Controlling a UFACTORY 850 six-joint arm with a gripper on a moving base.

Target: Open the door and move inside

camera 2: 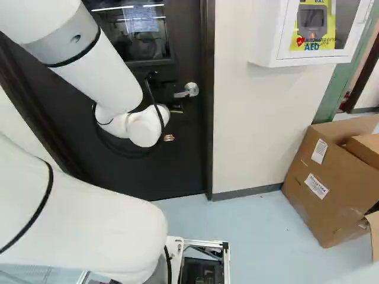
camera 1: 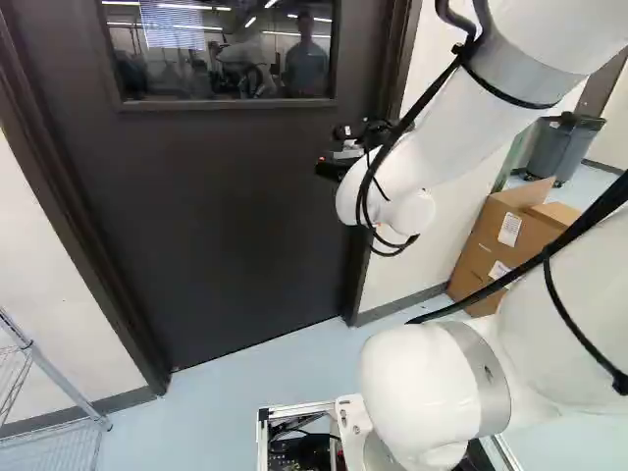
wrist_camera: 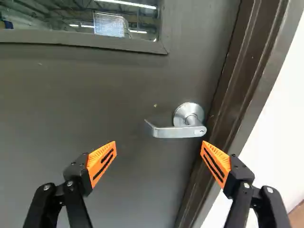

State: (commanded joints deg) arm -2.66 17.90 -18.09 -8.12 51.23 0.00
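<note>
A: Jaws spread wide, gripping nothing. Lever handle (wrist_camera: 178, 132) sits ahead on the shut door (wrist_camera: 95, 95), nearer the jaw by the frame (wrist_camera: 247, 71). Risks?

B: Drive in on this line and that jaw likely snags the frame. Close off-centre and the handle may slip out mid-turn

A: Swing direction?

B: Can't tell. If it opens toward us, the base (camera 2: 227, 263) may sit in its path

Rounded white arm (camera 1: 454, 132), grey bands (camera 1: 520, 67), black cables (camera 1: 593, 215)

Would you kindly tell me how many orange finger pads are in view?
2, on the open tool: one pad before the door, the other pad nearer the door frame.
</note>
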